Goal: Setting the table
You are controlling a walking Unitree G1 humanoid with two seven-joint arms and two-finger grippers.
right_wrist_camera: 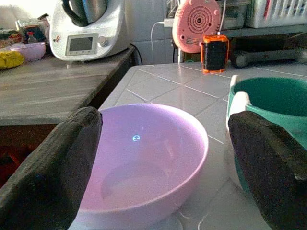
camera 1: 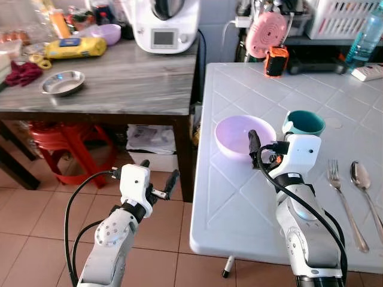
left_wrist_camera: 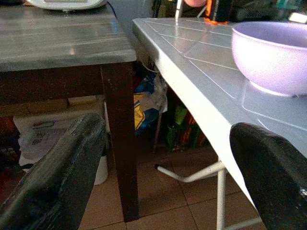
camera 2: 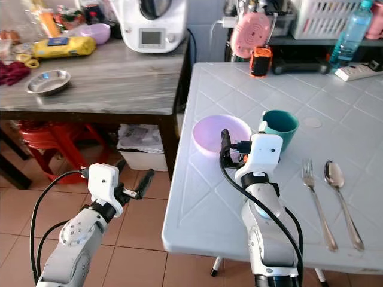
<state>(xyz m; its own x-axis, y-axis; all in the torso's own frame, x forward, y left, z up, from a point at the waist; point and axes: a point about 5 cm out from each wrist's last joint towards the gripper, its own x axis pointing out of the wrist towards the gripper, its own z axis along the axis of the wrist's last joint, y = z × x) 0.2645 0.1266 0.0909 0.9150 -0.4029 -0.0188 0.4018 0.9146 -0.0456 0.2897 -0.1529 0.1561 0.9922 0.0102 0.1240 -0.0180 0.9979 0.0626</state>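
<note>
A lilac bowl (camera 1: pixel 239 135) stands near the left edge of the white tiled table (camera 1: pixel 233 206), with a teal mug (camera 1: pixel 305 123) just to its right. Further right, a fork (camera 1: pixel 343 198) and a spoon (camera 1: pixel 363 181) lie side by side. My right gripper (right_wrist_camera: pixel 163 167) is open above the table, just short of the bowl's near side, holding nothing. In the right wrist view, bowl (right_wrist_camera: pixel 144 158) and mug (right_wrist_camera: pixel 271 103) lie close ahead of its fingers. My left gripper (camera 1: pixel 159 174) hangs open and empty over the floor, left of the white table and slightly higher than its top.
A wooden table (camera 1: pixel 119 84) to the left carries a steel dish (camera 1: pixel 62 82), a yellow bag (camera 1: pixel 75 48) and a kitchen machine (camera 1: pixel 164 24). A red stool (camera 1: pixel 63 143) stands under it. A pink fan (camera 1: pixel 267 33), an orange device (camera 1: pixel 276 61) and a water bottle (camera 1: pixel 364 37) line the white table's far edge.
</note>
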